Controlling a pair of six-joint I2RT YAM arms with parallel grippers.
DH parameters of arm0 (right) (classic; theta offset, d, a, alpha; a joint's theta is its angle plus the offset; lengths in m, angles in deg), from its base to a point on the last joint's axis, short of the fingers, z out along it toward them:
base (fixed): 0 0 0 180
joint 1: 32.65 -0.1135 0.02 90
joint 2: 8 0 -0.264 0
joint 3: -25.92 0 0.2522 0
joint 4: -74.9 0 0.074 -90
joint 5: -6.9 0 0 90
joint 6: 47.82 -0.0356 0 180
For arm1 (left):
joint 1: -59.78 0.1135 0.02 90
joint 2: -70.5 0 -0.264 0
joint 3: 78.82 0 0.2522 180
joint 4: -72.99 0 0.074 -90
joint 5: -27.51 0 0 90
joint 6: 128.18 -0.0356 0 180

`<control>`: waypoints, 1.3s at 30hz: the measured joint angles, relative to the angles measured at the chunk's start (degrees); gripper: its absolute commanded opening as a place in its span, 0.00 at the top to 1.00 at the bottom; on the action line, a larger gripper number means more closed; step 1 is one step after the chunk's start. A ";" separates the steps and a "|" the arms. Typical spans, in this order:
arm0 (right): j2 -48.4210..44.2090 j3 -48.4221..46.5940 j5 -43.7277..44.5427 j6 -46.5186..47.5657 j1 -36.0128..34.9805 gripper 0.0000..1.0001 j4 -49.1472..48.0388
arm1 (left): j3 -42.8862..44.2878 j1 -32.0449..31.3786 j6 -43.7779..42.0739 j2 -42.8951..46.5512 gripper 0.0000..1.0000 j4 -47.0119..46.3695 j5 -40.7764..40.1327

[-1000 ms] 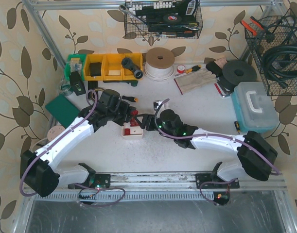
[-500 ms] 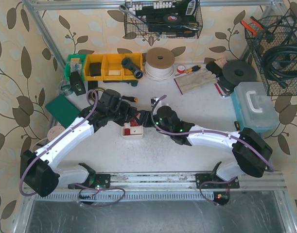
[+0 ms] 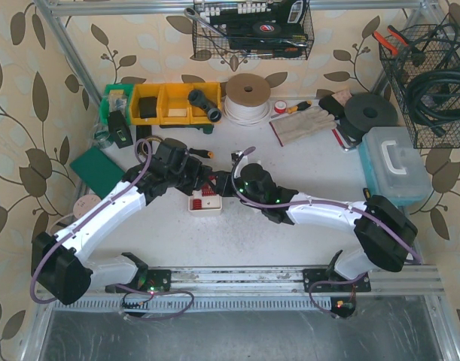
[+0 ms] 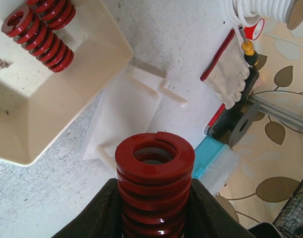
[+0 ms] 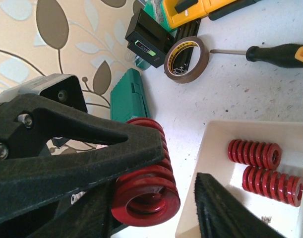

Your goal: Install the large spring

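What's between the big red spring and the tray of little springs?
A white plastic piece lies on the table between the big red spring and the tray, in the left wrist view.

Readable text: none in any view.
Black box (image 5: 150,38): a green strip on its face, characters too small to read (it lies beyond the right gripper (image 5: 153,184), up and to the left).
Black packet (image 3: 269,21): a red round mark, letters blurred; it sits in the wire basket (image 3: 252,56), far ahead of the right gripper.
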 measured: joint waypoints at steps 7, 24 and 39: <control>0.70 -0.79 -0.83 0.17 0.13 0.67 0.28 | 0.17 -0.02 0.00 -0.68 1.00 0.04 0.17; 1.11 -3.41 -2.91 2.16 0.79 1.00 4.48 | 0.79 0.00 -0.02 -0.92 1.00 0.92 -0.31; 1.11 -4.44 -3.78 3.15 1.11 1.00 6.69 | 0.79 -0.02 0.02 -0.92 0.92 0.94 -0.31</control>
